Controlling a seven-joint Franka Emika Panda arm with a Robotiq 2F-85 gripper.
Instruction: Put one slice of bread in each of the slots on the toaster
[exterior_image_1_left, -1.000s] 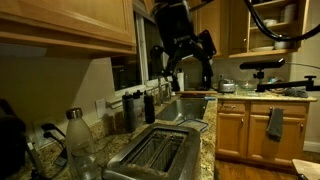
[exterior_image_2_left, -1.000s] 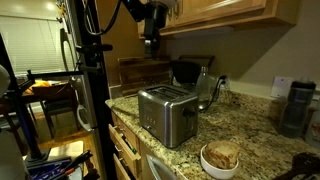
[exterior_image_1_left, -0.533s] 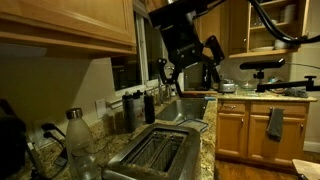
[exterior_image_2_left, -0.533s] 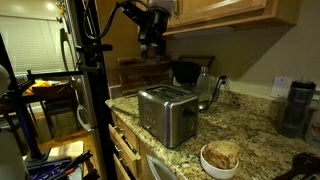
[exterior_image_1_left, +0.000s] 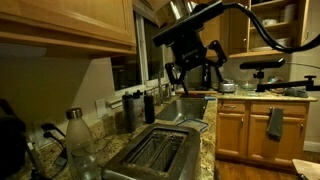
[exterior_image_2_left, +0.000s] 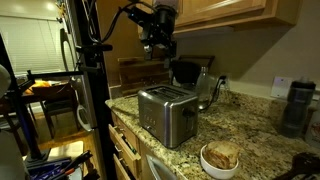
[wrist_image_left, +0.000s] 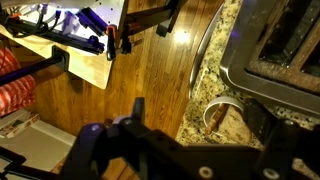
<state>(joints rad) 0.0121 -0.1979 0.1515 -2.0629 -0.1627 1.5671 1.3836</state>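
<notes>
Your tool (exterior_image_2_left: 158, 42) hangs high above the toaster (exterior_image_2_left: 167, 113), jaws spread, empty. Bread (exterior_image_2_left: 221, 153) lies well below in the bowl (exterior_image_2_left: 220, 171), on the toaster's far side.

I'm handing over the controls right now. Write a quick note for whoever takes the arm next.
Gripper: open, empty, high above the counter.
Toaster: on the counter; both slots look empty in an exterior view.
Bread: in the white bowl on the counter beside the toaster.
Done: no slice loaded.
Left: pick one slice, drop it in a slot, then do the same for the other slot.
</notes>
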